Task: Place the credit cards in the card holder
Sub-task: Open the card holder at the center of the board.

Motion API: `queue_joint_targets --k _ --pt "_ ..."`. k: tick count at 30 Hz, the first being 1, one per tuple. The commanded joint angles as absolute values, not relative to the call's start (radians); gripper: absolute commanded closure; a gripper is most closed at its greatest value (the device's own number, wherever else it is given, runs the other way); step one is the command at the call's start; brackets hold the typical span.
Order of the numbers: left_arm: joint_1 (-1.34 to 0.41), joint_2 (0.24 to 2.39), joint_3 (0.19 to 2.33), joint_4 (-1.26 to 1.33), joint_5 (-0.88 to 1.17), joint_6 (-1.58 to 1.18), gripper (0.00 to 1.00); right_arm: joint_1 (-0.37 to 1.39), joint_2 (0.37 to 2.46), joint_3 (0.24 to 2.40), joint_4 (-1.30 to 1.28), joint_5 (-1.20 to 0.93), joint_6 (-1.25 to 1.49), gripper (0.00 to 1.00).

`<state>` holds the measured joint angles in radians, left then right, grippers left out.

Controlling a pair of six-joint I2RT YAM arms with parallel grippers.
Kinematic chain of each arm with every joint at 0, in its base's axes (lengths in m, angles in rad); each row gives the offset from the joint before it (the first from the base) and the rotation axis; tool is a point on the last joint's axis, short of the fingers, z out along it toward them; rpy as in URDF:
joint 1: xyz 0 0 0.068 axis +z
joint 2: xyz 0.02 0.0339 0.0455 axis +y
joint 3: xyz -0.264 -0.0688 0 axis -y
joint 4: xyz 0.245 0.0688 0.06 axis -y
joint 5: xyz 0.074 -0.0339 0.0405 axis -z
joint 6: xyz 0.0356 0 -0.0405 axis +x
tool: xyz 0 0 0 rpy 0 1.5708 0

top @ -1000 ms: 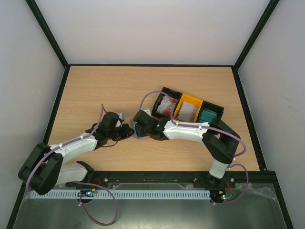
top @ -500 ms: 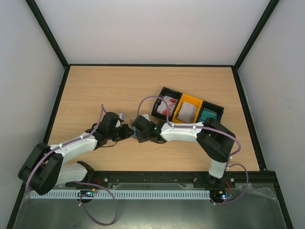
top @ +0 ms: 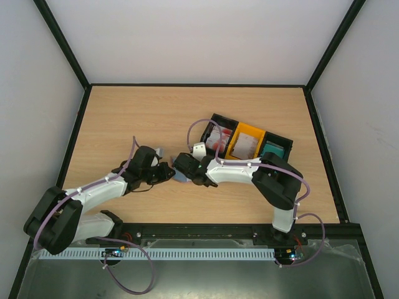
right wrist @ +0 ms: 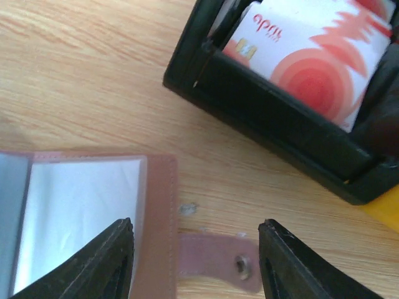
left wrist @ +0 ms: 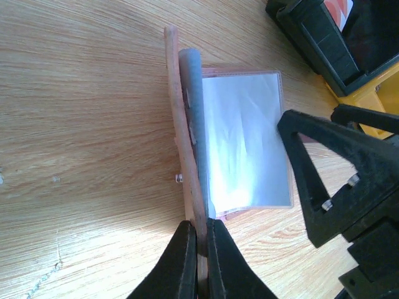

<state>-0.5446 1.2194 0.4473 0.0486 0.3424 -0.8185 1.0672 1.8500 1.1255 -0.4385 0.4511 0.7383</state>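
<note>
**Holder opened, no card inside yet**

My left gripper (left wrist: 201, 240) is pressed together on the edge of the card holder (left wrist: 243, 143). It pinches one reddish-brown leaf so that it stands up from the table (left wrist: 81, 124), while the clear pockets lie open and flat beside it. The holder rests on the wood between my two arms, near the black tray (right wrist: 280, 124).

My right gripper (right wrist: 196, 249) is spread wide above the holder's snap tab (right wrist: 215, 255) and carries nothing.

The credit cards (right wrist: 312, 56) lie in their trays. The red-and-white ones are in the black tray, the whitish ones in the yellow tray (top: 248, 131), and the teal ones in the third tray (top: 288, 144) (I cannot count them from here).

The pocket that I can see looks empty. So I judge that the opening step is done and all the loading is left: to fetch a card, slide it into a pocket, and repeat for the others.
</note>
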Motion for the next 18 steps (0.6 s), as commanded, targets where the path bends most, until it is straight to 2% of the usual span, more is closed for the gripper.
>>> queue_joint_targets --k 1,8,14,18 --pt "-0.544 1.214 0.485 0.025 0.371 -0.813 0.97 1.072 1.861 1.170 -0.525 0.597 0.797 0.47" --pt "-0.546 1.206 0.506 0.024 0.395 -0.816 0.97 1.072 1.732 1.148 -0.355 0.349 0.681 0.52" --pt "-0.546 1.203 0.509 0.022 0.403 -0.818 0.97 1.073 1.719 1.224 -0.400 0.241 0.651 0.59" --pt "-0.546 1.197 0.512 0.019 0.402 -0.818 0.97 1.072 1.698 1.213 -0.363 0.188 0.660 0.75"
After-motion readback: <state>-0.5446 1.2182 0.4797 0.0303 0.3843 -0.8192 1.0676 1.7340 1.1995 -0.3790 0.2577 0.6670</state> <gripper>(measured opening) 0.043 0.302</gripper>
